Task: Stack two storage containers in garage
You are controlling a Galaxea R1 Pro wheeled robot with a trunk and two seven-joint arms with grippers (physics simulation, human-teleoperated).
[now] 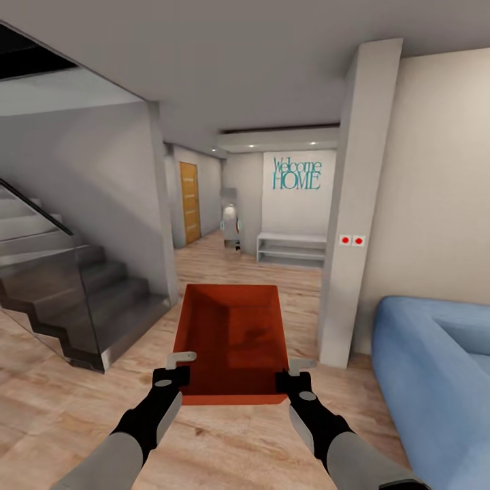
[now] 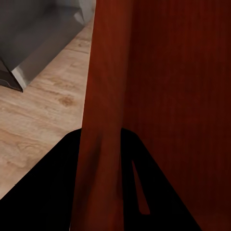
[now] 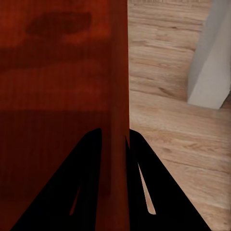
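An orange-red bin [image 1: 231,344] is held level above the wood plank floor [image 1: 61,401] of the living room, in front of the robot. The left pincer [image 1: 178,373] clamps its left wall, the right pincer [image 1: 291,378] its right wall. A blue sofa [image 1: 435,381] stands at right, stairs [image 1: 75,299] at left.

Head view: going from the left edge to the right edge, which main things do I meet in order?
Staircase → left gripper, clamped on the wall of the orange-red storage container → right gripper, clamped on the opposite wall → white pillar → blue sofa.
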